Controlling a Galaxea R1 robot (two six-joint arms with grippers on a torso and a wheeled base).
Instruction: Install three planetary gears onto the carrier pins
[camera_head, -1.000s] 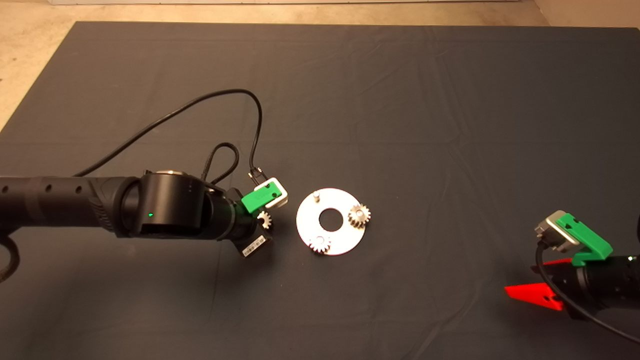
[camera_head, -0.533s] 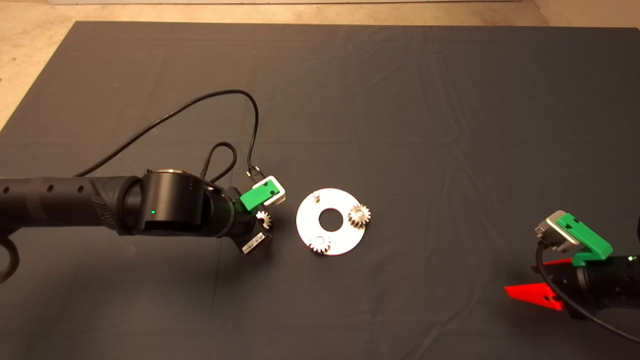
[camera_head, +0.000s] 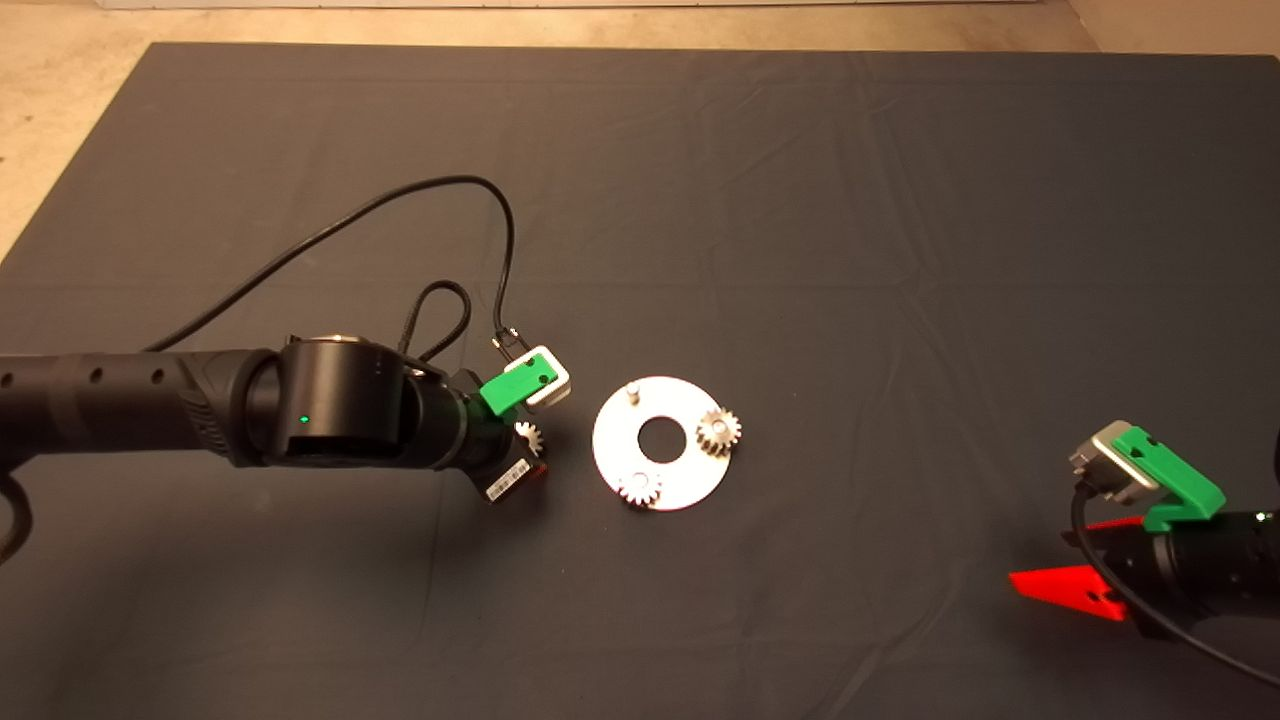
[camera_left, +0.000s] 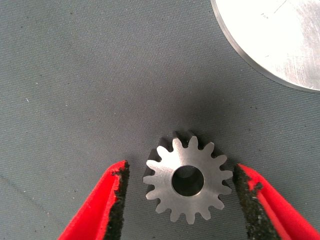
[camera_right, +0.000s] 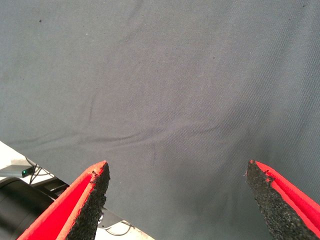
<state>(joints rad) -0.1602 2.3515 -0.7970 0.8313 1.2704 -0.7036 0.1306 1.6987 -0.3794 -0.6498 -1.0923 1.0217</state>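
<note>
A: What's on the plate?
B: Two gears on pins; the far pin is bare.
A: The third gear?
B: Flat on the mat, just left of the plate, between the left gripper's spread fingers, untouched.
A: The right gripper?
B: Open, at the mat's near right edge.

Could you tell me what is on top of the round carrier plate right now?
Two planetary gears sit on pins of the plate; one pin stands bare. The pins under those gears are covered.
</note>
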